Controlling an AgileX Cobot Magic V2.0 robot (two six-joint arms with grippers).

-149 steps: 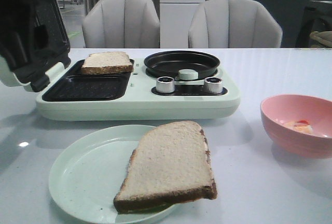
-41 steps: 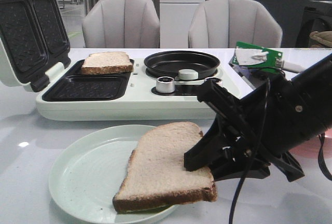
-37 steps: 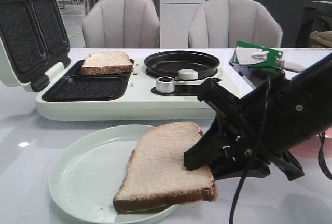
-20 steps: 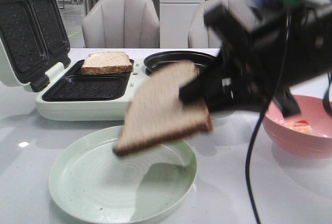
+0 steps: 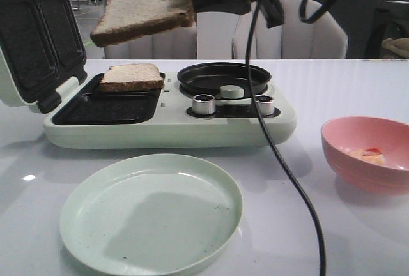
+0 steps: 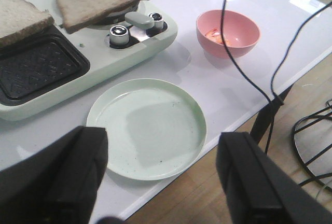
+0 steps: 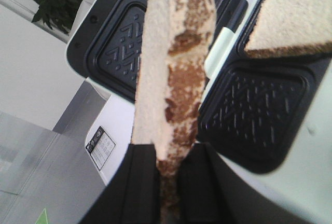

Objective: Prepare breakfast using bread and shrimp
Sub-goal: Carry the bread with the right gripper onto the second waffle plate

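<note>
**Holding one bread slice high over the open sandwich maker**

Gripping the lifted bread slice [image 5: 142,6] by one edge, my right gripper [image 7: 167,175] has its two dark fingers pressed against both faces of the slice, crust showing between them in the right wrist view. From the front, the slice hangs tilted in the air, well above the sandwich maker [image 5: 167,117] and clear of everything on the table.

The second bread slice [image 5: 131,76] lies flat in the far grill well, on the side away from me. The near grill well [image 5: 105,108] shows only its dark ribbed plate. The lid [image 5: 39,36] stands open, leaning back at the left, its two patterned plates facing forward.

On the same appliance, to the right of the wells, I see a round black pan [image 5: 223,78] and two silver knobs [image 5: 204,104] just in front of it.

The shrimp [image 5: 369,155] sits in the pink bowl [image 5: 367,153], on the table's right side, well apart from the appliance. A pale green plate [image 5: 151,212] rests nearest me, in front of the sandwich maker, with no food on it.

My left gripper [image 6: 161,182] hovers above the plate with its fingers [image 6: 66,172] spread wide and nothing between them. A black cable [image 5: 281,161] drapes down from the right arm across the front view.
</note>
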